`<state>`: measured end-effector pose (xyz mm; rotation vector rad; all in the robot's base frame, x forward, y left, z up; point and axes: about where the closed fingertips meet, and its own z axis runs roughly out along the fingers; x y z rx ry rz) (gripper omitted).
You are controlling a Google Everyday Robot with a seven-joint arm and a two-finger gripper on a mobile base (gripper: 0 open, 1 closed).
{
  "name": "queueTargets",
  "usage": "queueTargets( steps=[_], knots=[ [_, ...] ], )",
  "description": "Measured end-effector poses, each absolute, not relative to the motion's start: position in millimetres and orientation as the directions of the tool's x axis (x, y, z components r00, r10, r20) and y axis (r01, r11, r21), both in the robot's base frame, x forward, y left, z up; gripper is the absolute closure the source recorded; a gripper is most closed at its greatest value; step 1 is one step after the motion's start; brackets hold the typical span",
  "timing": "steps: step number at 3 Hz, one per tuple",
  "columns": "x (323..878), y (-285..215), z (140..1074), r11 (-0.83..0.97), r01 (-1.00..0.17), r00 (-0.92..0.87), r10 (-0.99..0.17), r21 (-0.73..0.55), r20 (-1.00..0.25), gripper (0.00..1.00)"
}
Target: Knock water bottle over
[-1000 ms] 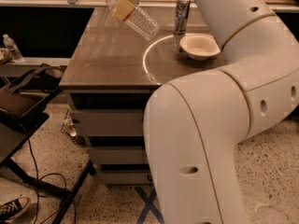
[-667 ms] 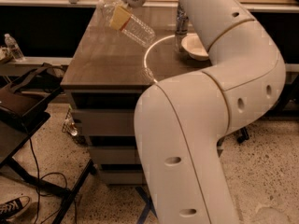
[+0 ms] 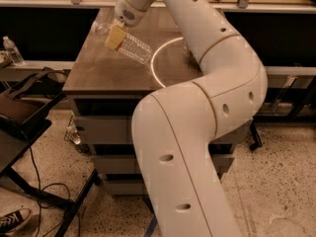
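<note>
Water bottle tilted over table; gripper at its label end.

the arm is glossy white, made of thick rounded tube segments joined by bulging elbows, with thin seams between the shells. small dark oval recesses dot the casing: 2 on the near segment, 2 on the right elbow, more along the far link. the wrist has a patch of tiny grey holes. the gripper sits at its tip, over the far left of the table.
</note>
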<state>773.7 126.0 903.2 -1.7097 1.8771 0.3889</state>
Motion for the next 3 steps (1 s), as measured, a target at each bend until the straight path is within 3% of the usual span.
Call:
queueTargets(
  steps=[2,3],
  knots=[
    [774,168,864,0.099,-0.993,-0.034,-0.765,-0.064,-0.643,1.00],
    [771,179,856,0.057,-0.995,0.002,-0.801,-0.080,-0.599,1.00]
  ],
)
